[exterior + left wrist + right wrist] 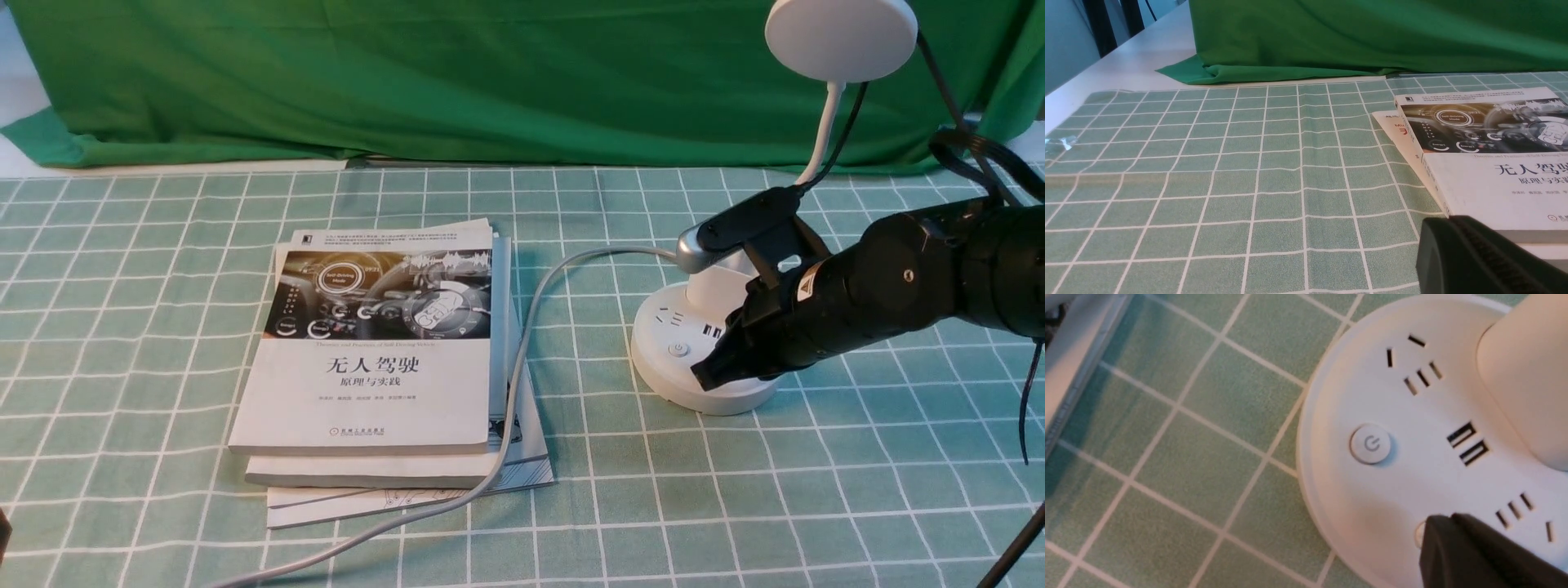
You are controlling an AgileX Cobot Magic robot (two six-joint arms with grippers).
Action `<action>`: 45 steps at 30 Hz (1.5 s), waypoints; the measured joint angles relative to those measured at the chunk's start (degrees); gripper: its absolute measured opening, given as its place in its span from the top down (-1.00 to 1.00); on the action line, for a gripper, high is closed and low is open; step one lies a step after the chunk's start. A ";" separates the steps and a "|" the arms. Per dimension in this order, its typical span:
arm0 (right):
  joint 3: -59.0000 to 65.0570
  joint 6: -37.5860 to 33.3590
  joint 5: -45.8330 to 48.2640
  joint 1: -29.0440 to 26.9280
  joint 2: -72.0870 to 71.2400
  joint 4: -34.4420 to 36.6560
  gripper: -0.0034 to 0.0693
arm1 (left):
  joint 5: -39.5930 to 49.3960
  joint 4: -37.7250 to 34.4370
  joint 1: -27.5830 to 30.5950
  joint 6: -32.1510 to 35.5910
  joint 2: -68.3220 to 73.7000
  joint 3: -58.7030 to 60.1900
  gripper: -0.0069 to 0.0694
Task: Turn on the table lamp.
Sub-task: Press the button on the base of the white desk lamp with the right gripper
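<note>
The white table lamp [684, 322] stands at the right of the checked cloth, its disc head [841, 28] on a thin gooseneck [823, 131]. Nothing shows whether it is lit. My right gripper [704, 377] is shut, and its tip rests on the front of the round base. In the right wrist view the shut tip [1439, 522] covers most of a small round button [1419, 533], of which only a sliver of rim shows. A second button with a power symbol [1370, 444] lies uncovered beside it. My left gripper [1447, 224] is shut and empty, raised beside the books.
A stack of books [375, 359] lies left of centre, seen close in the left wrist view [1494, 163]. The lamp's grey cable [522, 343] runs from the base across the books' right edge to the front. A green backdrop cloth [408, 73] closes the far side.
</note>
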 joint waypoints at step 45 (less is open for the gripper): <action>0.00 0.36 -3.11 -0.64 2.25 -1.55 0.82 | 0.00 0.00 0.00 0.00 0.00 0.00 0.76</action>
